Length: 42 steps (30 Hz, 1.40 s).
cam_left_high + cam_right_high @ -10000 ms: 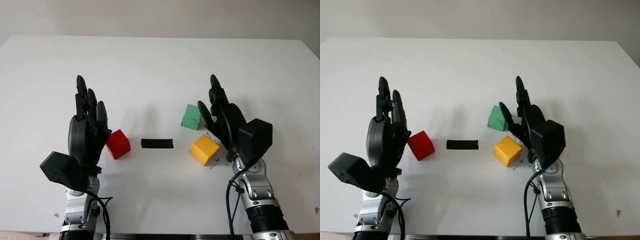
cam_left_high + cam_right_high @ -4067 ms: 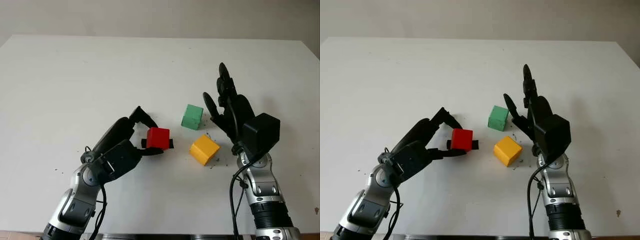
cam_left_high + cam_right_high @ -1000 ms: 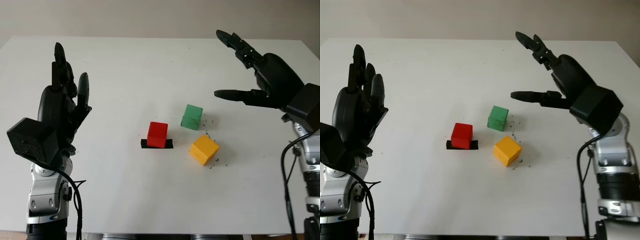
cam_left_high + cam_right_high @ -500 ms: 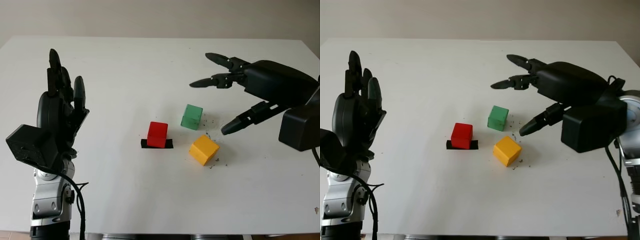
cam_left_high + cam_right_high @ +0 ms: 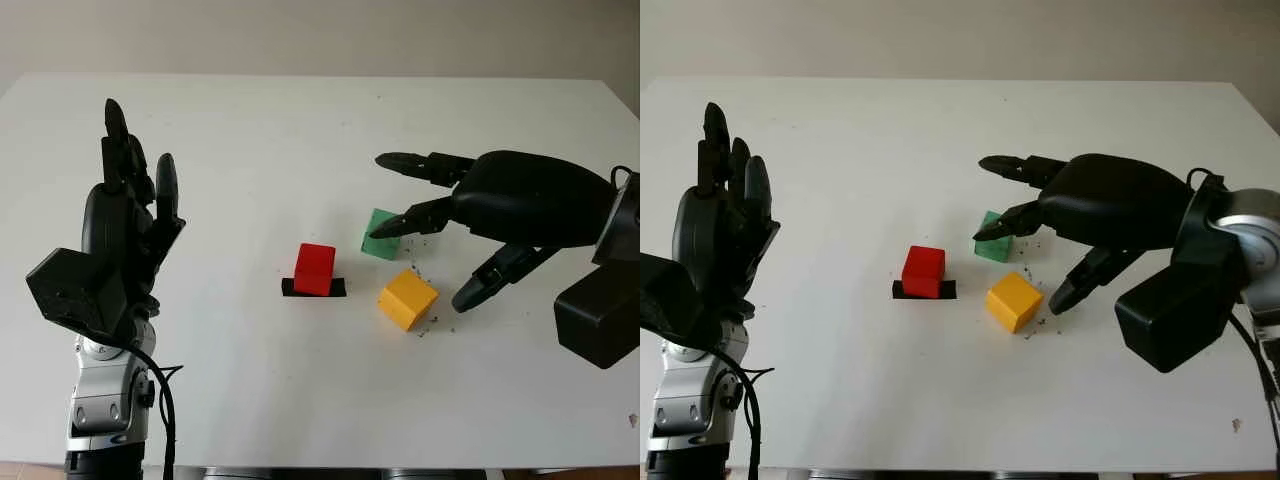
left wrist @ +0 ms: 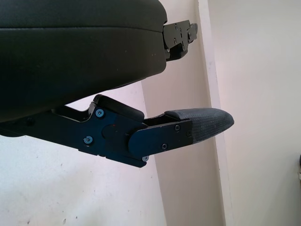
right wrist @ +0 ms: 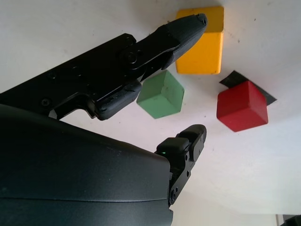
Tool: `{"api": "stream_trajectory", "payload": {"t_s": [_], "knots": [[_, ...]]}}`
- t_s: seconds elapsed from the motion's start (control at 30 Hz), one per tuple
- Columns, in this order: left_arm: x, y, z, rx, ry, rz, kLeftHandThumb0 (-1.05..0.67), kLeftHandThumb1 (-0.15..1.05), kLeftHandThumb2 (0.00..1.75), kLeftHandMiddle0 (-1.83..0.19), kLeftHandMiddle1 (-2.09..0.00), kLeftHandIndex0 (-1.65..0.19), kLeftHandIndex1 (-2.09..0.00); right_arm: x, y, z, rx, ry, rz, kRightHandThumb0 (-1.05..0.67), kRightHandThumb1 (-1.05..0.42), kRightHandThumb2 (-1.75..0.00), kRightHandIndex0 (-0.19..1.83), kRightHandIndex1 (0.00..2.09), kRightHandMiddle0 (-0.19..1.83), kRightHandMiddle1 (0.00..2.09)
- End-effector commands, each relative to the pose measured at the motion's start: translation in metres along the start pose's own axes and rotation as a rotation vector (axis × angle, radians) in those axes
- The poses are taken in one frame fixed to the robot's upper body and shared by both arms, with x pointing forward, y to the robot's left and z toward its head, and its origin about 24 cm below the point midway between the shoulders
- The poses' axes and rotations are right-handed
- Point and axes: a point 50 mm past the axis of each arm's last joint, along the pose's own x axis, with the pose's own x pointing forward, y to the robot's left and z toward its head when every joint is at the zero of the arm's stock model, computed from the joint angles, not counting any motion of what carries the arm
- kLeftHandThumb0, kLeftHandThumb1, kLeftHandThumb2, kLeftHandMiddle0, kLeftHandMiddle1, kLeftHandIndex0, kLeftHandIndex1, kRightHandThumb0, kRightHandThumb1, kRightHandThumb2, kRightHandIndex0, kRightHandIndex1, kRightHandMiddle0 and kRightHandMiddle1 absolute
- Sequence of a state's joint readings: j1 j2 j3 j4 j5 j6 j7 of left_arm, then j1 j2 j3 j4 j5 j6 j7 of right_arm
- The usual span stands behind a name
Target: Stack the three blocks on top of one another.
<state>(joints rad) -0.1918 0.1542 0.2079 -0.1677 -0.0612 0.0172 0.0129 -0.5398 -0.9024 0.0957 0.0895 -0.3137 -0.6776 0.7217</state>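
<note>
A red block [image 5: 316, 268] stands on a black tape strip [image 5: 335, 289] at the middle of the table. To its right sits a green block [image 5: 380, 240], and a yellow block [image 5: 407, 299] lies nearer me. My right hand [image 5: 412, 232] is open and hovers over the green block, one fingertip in front of its top edge and the thumb beside the yellow block. The right wrist view looks down between the fingers on the green block [image 7: 161, 94], the yellow block [image 7: 202, 47] and the red block [image 7: 241, 106]. My left hand [image 5: 130, 200] is open, raised at the left, apart from the blocks.
The white table [image 5: 250, 140] stretches to its far edge against a beige wall. Small dark specks lie around the yellow and green blocks. The right forearm and its wrist camera housing [image 5: 600, 310] hang over the table's right side.
My right hand has risen and moved in from the right and now hangs just over the green block. The left hand has risen and shifted a little to the left. The red block has moved onto the tape strip; the other blocks have not moved.
</note>
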Motion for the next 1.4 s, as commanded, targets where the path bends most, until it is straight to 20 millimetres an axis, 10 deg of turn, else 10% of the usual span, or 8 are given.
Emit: {"api": "stream_trajectory", "payload": {"t_s": [0.0,1.1,1.23,1.37], "knots": [[0.0,-0.002,0.001,0.0,-0.004,0.001,-0.67,1.05,0.62,0.18,-0.05,0.18,-0.02,0.001,0.011,0.001,0.013,-0.009,0.023,-0.79,-0.84,-0.06,-0.07,0.04,0.52,0.07],[-0.004,-0.004,0.0,0.027,0.017,0.001,-0.67,1.05,0.51,0.18,-0.05,0.18,-0.04,0.02,0.061,-0.007,0.014,-0.006,-0.092,-0.6,-0.83,-0.06,0.02,0.08,0.76,0.17],[-0.005,-0.005,0.0,0.023,0.021,0.001,-0.67,1.05,0.5,0.18,-0.05,0.19,-0.04,0.019,0.06,-0.009,0.006,-0.02,-0.133,-0.54,-0.84,-0.05,0.11,0.06,0.58,1.01],[-0.005,-0.006,0.001,0.032,0.022,-0.001,-0.67,1.05,0.5,0.18,-0.06,0.18,-0.05,0.019,0.059,-0.01,0.006,-0.03,-0.159,-0.45,-0.86,-0.06,0.16,0.07,0.51,1.12]]}}
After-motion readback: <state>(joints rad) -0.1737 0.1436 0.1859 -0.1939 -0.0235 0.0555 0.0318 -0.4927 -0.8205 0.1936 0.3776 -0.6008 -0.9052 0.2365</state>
